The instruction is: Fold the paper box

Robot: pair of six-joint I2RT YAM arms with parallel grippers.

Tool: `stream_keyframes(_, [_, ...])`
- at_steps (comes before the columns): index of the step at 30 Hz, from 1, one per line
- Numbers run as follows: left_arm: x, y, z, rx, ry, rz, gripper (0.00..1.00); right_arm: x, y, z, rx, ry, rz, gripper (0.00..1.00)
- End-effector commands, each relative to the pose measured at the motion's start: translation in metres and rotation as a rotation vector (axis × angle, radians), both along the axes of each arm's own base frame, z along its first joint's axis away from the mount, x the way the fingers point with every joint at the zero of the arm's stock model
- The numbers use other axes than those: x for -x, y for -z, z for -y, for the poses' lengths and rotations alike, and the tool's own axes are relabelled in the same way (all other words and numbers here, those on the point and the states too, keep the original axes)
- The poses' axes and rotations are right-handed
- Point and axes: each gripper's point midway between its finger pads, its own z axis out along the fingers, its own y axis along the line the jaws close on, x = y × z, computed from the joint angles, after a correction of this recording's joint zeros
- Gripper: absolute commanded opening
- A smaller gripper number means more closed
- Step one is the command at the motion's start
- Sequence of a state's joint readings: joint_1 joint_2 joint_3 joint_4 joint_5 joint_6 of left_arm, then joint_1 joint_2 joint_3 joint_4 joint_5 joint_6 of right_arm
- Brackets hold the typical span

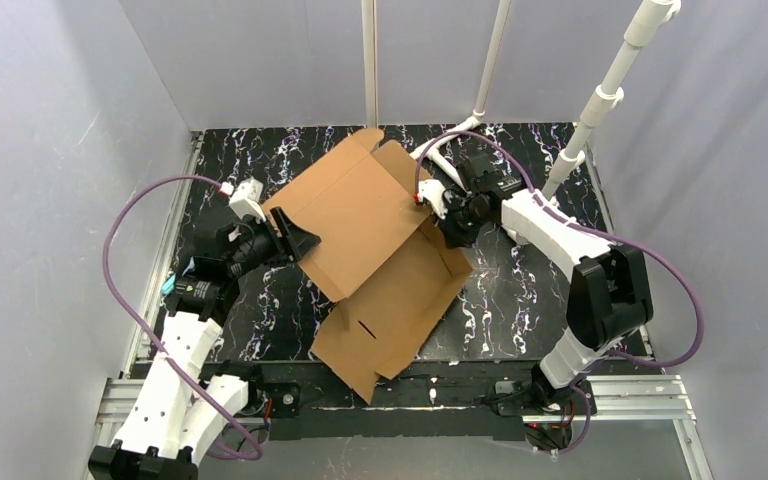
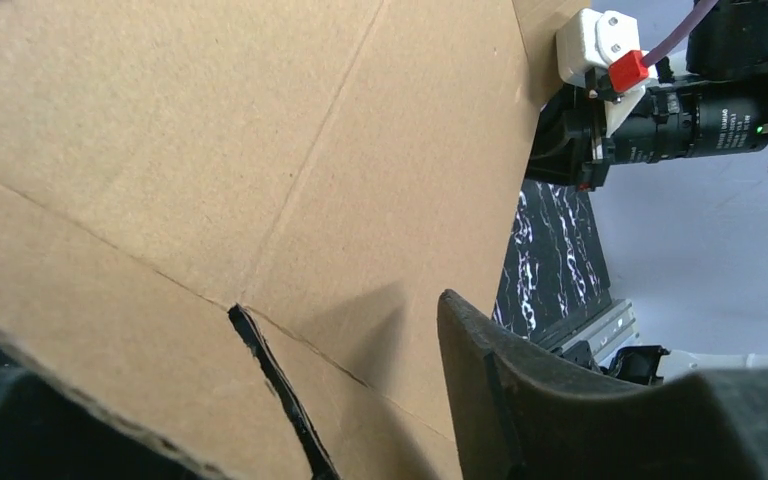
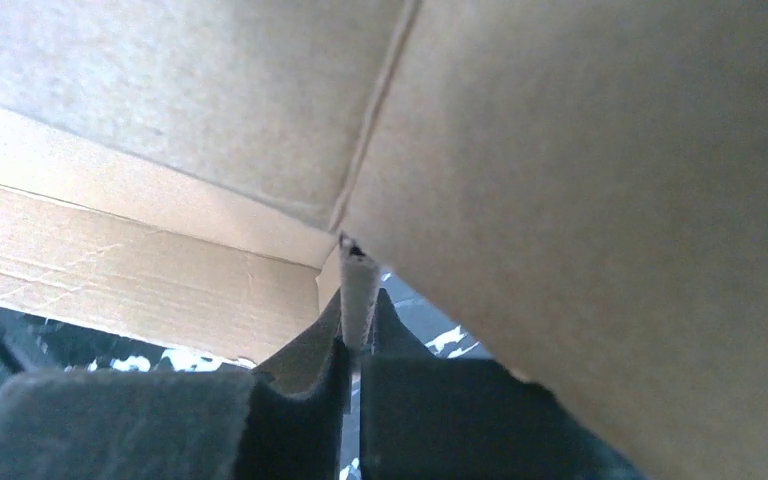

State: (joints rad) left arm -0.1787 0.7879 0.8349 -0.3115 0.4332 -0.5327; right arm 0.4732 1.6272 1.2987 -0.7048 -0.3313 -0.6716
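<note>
Our right gripper (image 3: pixel 357 305) is clenched on a thin cardboard edge of the box (image 1: pixel 360 215). We judge that it pins this side so the raised panel cannot drop flat. Our left gripper (image 1: pixel 298 240) is released, with its fingers spread, at the opposite edge of the panel. It is touching the edge or just beside it, we cannot tell which. Probably it is placed there to push the panel over its crease. The box lies in the middle of the table (image 1: pixel 520 290), half folded: one wide panel is tilted up between both grippers, and the rest is flat and reaches toward the arm bases.
</note>
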Motion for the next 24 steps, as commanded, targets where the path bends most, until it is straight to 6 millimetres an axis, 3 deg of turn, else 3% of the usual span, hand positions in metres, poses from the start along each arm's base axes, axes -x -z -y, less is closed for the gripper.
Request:
stream_keyframes(1, [-0.005,0.01,0.009,0.042,0.035,0.004,0.52,0.048,0.022,0.029,0.175,-0.092,-0.185,0.07])
stream_keyframes(12, [0.0,0.069,0.003,0.015,-0.008,-0.147,0.55,0.038,0.053,0.016,0.104,0.024,-0.182,0.43])
stream_keyframes(17, [0.003,0.085,0.001,0.007,-0.027,-0.2,0.55,0.031,0.061,0.012,0.069,0.095,-0.15,0.44])
stream_keyframes(22, [0.001,0.084,-0.003,-0.004,-0.047,-0.185,0.58,0.024,0.073,0.015,0.055,0.17,-0.106,0.45])
stream_keyframes(24, [0.0,0.082,-0.003,-0.001,-0.054,-0.183,0.59,0.024,0.081,0.016,0.048,0.2,-0.097,0.37])
